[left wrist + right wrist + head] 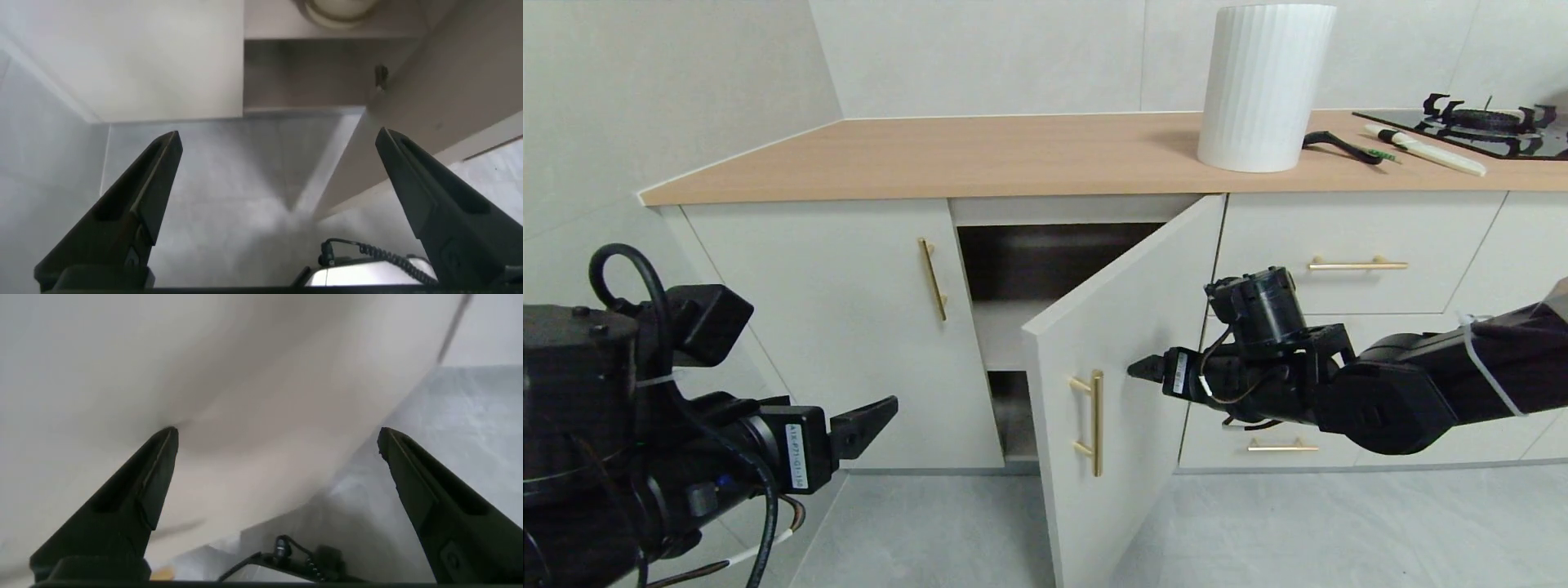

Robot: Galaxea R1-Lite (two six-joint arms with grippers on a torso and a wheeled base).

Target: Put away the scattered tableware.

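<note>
Both arms are chunky matte black. The left arm (572, 408) has a fat black cable (658, 298) looping over it and a white sticker (795, 457). The right arm (1405, 400) wears a white zip tie (1482, 363). The fingers (139, 204) are pointy black wedges.

1 ribbed container (1264, 86), 2 cabinet doors (841, 327) (1131, 359), 4 gold handles (933, 278) (1097, 422) (1357, 265) (1282, 447), 1 burner (1478, 120) and 2 utensils (1343, 148) (1431, 152).

Cabinet (1054, 261): the door (1127, 343) hides its right part from you; inside, left of the door, too dark to read. Above the door, the canister's top just fits inside the edge. Stove (1486, 122), far right of the door, cropped. Left wrist view: round pale thing (339, 6) by the door, cropped, unidentifiable.
</note>
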